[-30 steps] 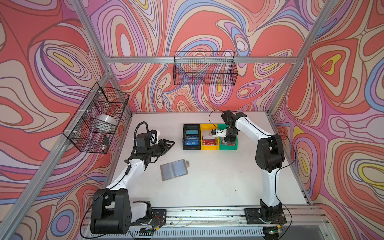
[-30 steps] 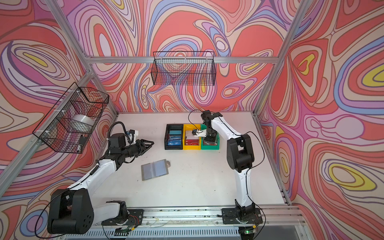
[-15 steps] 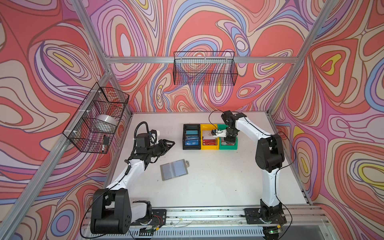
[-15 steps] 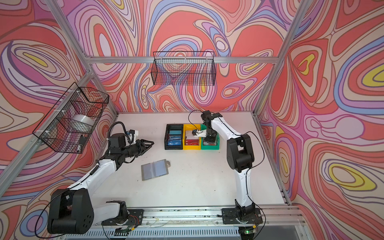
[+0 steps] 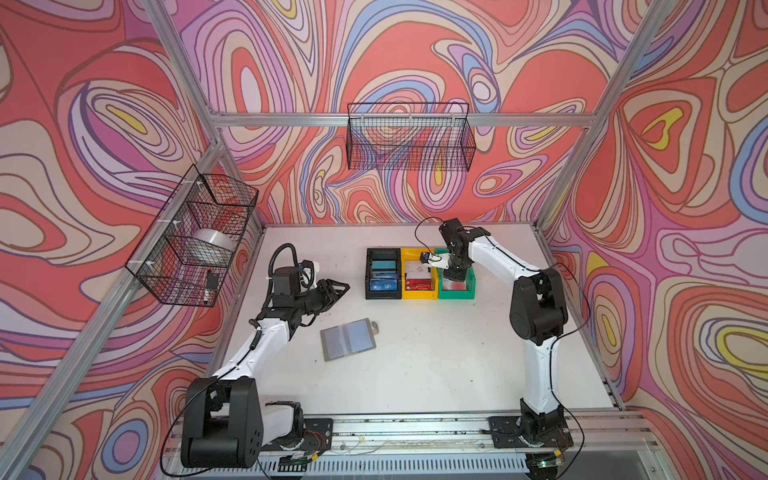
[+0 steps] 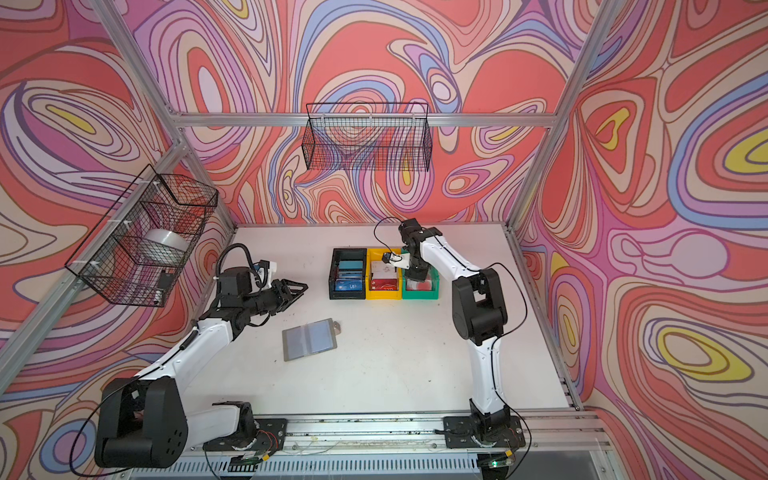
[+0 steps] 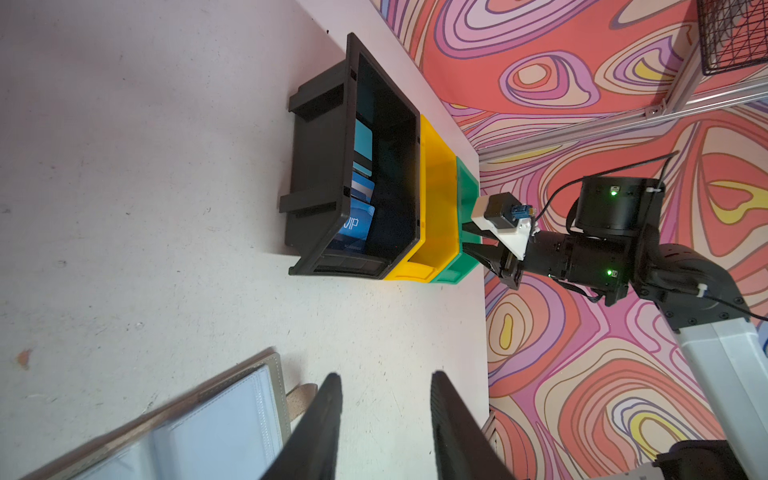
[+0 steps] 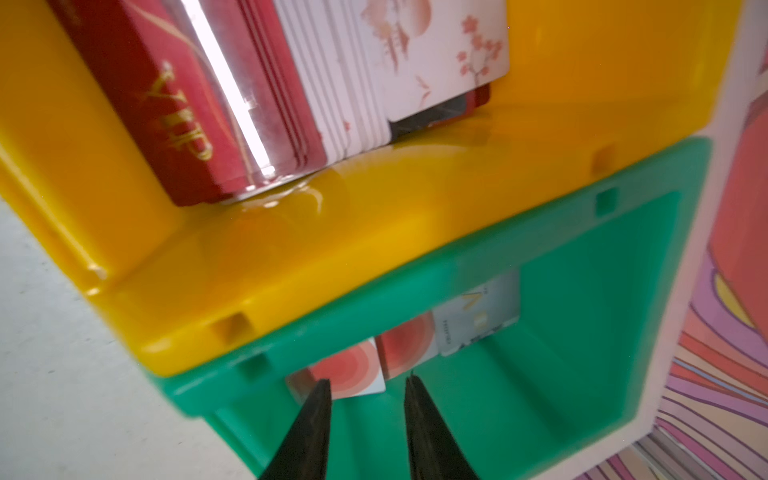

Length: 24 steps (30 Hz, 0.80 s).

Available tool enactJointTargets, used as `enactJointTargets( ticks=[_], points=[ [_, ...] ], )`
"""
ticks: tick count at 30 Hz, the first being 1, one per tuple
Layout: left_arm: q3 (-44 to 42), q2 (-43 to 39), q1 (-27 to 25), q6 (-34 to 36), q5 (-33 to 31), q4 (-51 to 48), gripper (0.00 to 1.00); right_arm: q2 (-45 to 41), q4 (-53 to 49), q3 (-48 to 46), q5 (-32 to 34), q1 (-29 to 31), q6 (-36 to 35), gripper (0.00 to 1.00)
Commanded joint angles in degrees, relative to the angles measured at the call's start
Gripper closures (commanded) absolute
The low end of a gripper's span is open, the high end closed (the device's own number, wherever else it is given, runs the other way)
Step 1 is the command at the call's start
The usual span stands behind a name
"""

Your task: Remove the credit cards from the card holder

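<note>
The right gripper (image 8: pixel 366 384) holds its 2 fingers partly apart with nothing clamped between them, the tips dipped into the green bin (image 8: pixel 582 291), rightmost of 3 bins at the far middle of the table, just above whitish red-spot credit cards (image 8: pixel 409 349) lying inside. The left gripper (image 7: pixel 385 376), likewise part-open and empty, hangs above the table just far-left of the card holder (image 5: pixel 348 338), which lies open, near and left of the bins, its pockets seemingly empty. To finish this drop well, I judge the right fingers should rise straight up, clear of the bin walls, dragging no card out.
</note>
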Motion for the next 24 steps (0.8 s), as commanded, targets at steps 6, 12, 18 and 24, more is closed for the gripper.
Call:
enactJointTargets(
  ticks=[6,12,18,24],
  points=[
    [1.9,-1.2,0.3,2.7,-1.2,-3.4,0.61,-8.0,11.9,-3.7,0.4,0.0,8.7,0.56],
    [5.8,-2.5,0.3,7.1,-7.3,-9.7,0.55,-26.7,24.1,-18.0,-11.4,-3.4,24.8,0.42],
    [11.5,-3.8,0.3,13.6,-21.0,-17.7,0.38,-46.1,44.2,-42.0,-7.0,-10.7,37.4,0.02],
    [13.2,-2.4,0.5,20.6,-33.3,-17.8,0.23,-51.7,57.4,-57.8,-8.8,-18.2,44.8,0.02]
  ],
)
